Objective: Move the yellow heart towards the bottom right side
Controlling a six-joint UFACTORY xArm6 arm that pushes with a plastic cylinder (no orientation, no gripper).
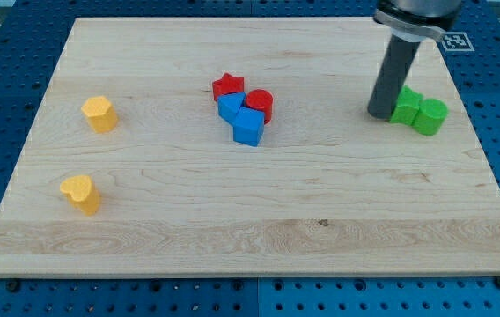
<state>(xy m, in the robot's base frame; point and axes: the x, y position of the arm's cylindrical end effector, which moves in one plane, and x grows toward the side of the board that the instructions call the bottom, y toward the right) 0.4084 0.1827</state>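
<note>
Resting beside green blocks (418, 109) at view's right, my tip (379, 114), yellow heart (81, 193) far left.

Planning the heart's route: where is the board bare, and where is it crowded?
Bare: the bottom right, below the green blocks and right of the yellow heart. Crowded: the red-blue cluster at centre top, and my tip beside the greens.

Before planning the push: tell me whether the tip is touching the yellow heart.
Apart. The camera view shows my tip at the view's right beside the green blocks, with the yellow heart far across the board at lower left.
</note>
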